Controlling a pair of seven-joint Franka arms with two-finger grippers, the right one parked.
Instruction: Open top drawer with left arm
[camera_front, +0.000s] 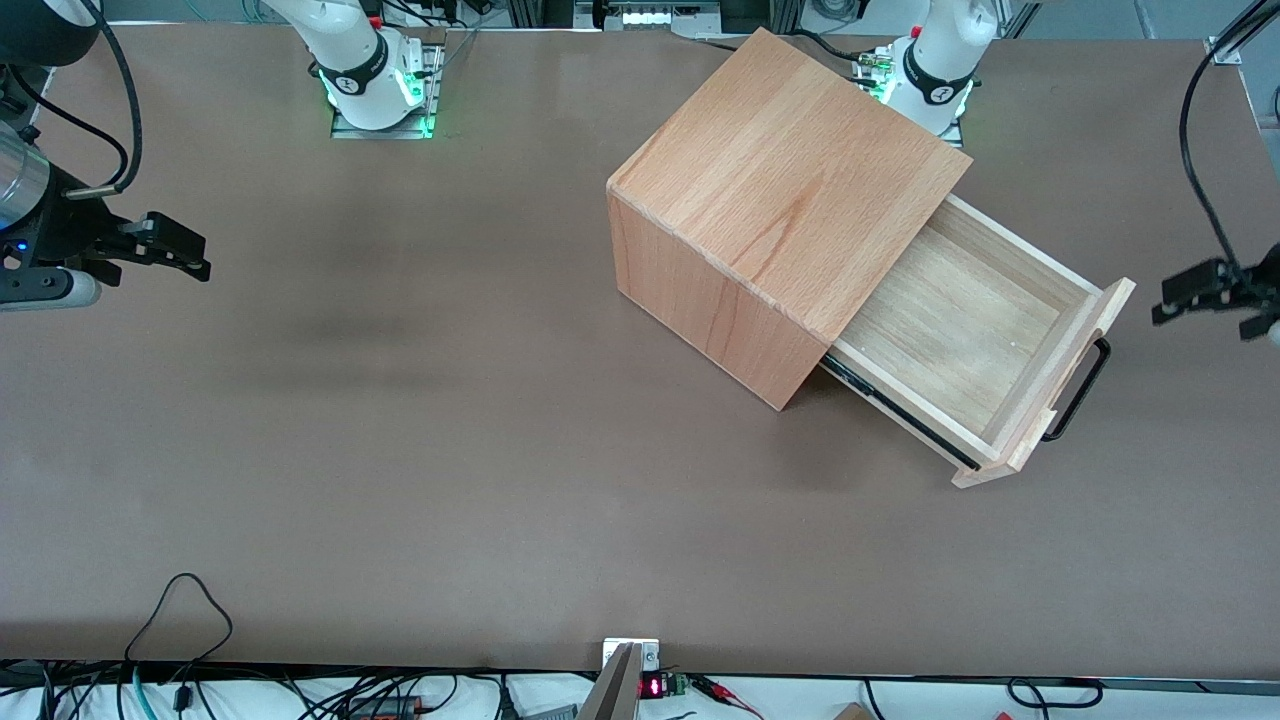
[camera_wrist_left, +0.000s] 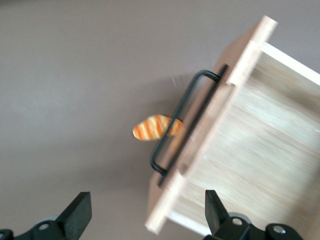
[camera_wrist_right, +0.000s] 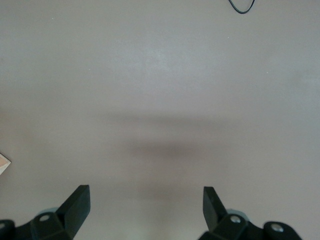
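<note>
The light wooden cabinet (camera_front: 780, 190) stands on the brown table, turned at an angle. Its top drawer (camera_front: 960, 320) is pulled well out and its pale plank interior shows, with nothing in it. The black U-shaped handle (camera_front: 1078, 390) sits on the drawer front. My left arm's gripper (camera_front: 1205, 305) is open and holds nothing. It hangs above the table, a short way out from the drawer front, apart from the handle. In the left wrist view the open gripper (camera_wrist_left: 147, 207) looks down on the drawer front (camera_wrist_left: 200, 145) and the handle (camera_wrist_left: 182, 122).
A small orange-and-cream striped object (camera_wrist_left: 155, 127) lies on the table just under the handle; it does not show in the front view. The two arm bases (camera_front: 935, 70) stand at the table's edge farthest from the front camera. Cables hang along the nearest edge.
</note>
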